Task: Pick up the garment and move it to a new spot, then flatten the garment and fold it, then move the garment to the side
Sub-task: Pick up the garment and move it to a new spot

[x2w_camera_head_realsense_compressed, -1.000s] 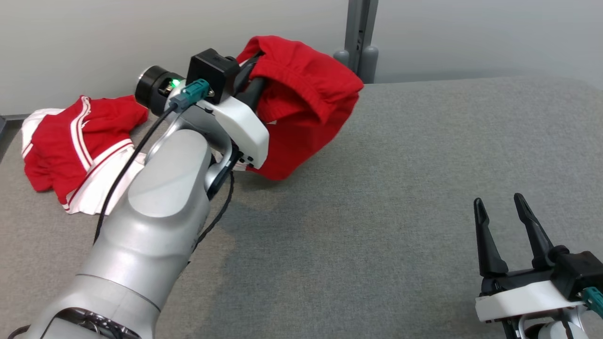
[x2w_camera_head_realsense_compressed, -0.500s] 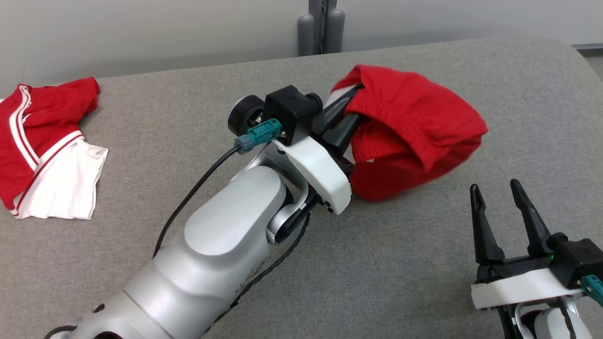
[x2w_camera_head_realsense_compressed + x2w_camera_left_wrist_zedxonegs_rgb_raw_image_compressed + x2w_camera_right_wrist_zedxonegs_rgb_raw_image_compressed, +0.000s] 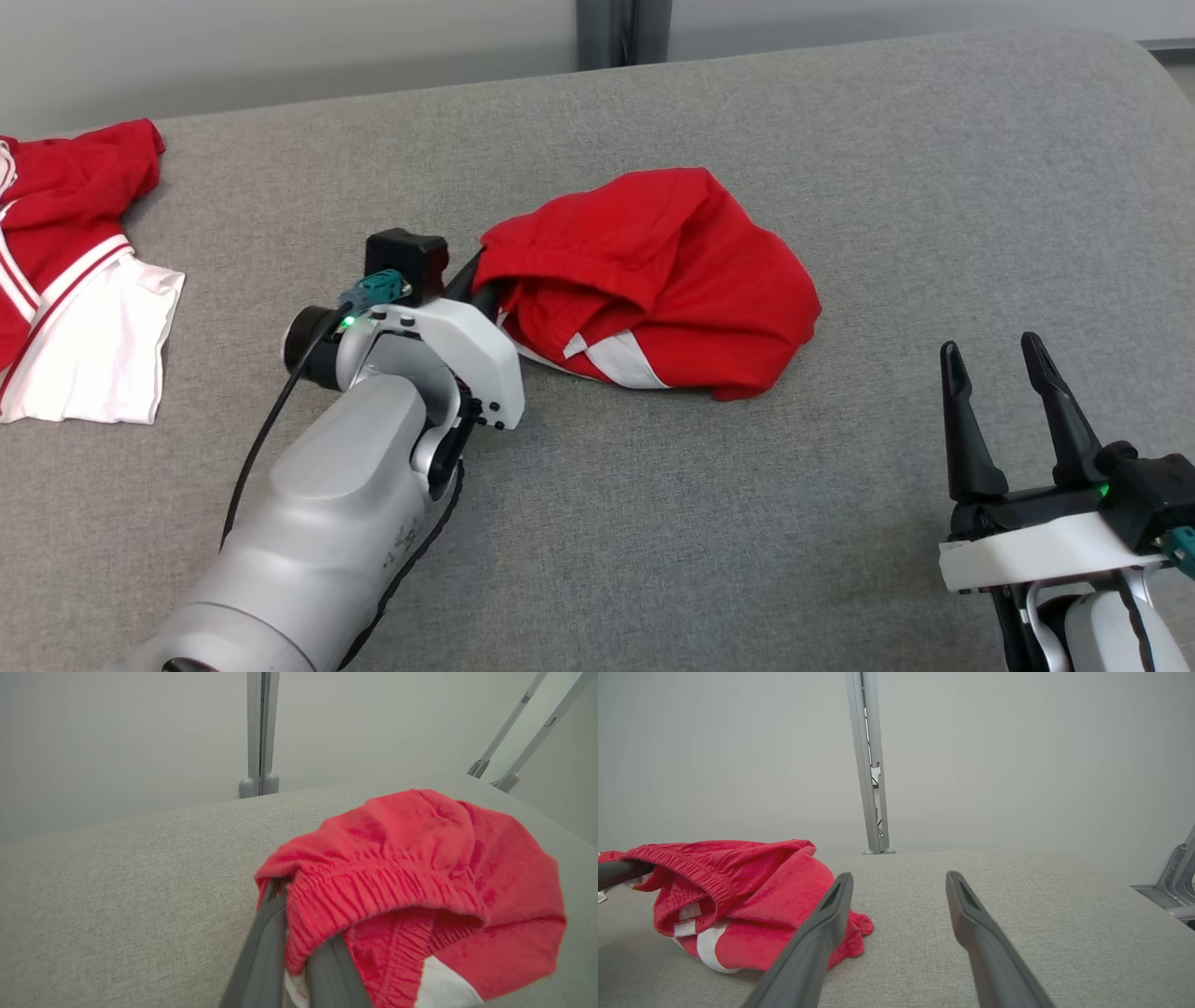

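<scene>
Left arm (image 3: 317, 504) stretched forward, left fingers (image 3: 261, 961) pinched together; right fingers (image 3: 966, 448) spread wide apart.

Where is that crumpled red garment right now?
In the head view the red garment lies bunched mid-table on the grey surface, its waistband pinched by the left gripper.

No text, label, brand or number can be read. The garment (image 3: 672, 271) bears plain white bands with no lettering that can be made out. A few small dark marks on the pale left forearm (image 3: 317, 504), on the side toward its wrist, are too small to read.
</scene>
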`<state>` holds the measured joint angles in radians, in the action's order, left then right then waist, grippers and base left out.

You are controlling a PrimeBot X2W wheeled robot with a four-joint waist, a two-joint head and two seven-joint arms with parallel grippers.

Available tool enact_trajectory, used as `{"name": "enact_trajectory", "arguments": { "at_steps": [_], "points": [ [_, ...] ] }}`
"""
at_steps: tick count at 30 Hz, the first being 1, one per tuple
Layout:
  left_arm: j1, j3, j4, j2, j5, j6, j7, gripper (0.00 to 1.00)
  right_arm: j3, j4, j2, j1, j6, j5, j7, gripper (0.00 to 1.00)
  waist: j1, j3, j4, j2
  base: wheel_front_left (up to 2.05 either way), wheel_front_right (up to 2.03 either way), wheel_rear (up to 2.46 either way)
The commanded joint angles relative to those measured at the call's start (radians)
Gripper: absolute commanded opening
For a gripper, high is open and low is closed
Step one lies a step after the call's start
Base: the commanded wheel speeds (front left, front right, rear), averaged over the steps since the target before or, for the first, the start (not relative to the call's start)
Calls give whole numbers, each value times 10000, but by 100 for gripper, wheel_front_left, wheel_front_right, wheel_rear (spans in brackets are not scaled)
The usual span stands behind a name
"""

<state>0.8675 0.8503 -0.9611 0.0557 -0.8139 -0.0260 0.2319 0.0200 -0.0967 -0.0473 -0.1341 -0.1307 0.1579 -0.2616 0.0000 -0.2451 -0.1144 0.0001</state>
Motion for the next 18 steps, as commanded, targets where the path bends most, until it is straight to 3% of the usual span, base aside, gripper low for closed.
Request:
{"name": "enact_trajectory", "arguments": {
  "at_steps": [1, 3, 4, 5, 6, 18],
  "points": [
    [-104, -156, -385, 63, -146, 47, 97, 0, -32, -22, -60, -115, -1, -6, -52, 100, 0, -4, 40, -1, 0, 0, 0],
    [-174, -246, -791, 52, -271, 84, 140, 0, -33, -33, -60, -147, -3, -14, -53, 100, 0, 9, 86, -1, 0, 0, 0],
    [-206, -295, -982, 45, -324, 117, 144, 34, -30, -35, -60, -145, -3, -21, -52, 100, 0, 18, 112, -1, 0, 0, 0],
    [-231, -321, -1135, 44, -347, 177, 170, 60, -37, -43, -60, -141, -1, -28, -52, 100, 0, 32, 142, -1, 0, 0, 0],
    [-238, -335, -1276, 40, -373, 204, 174, 97, -43, -48, -60, -141, -1, -39, -53, 100, 0, 51, 175, -1, 0, 0, 0],
    [-485, -588, -1589, -24, -623, 722, 337, 100, -130, -79, -60, -1, -1, -134, -53, 100, 0, 385, 652, -1, 0, 0, 0]
  ]
}}
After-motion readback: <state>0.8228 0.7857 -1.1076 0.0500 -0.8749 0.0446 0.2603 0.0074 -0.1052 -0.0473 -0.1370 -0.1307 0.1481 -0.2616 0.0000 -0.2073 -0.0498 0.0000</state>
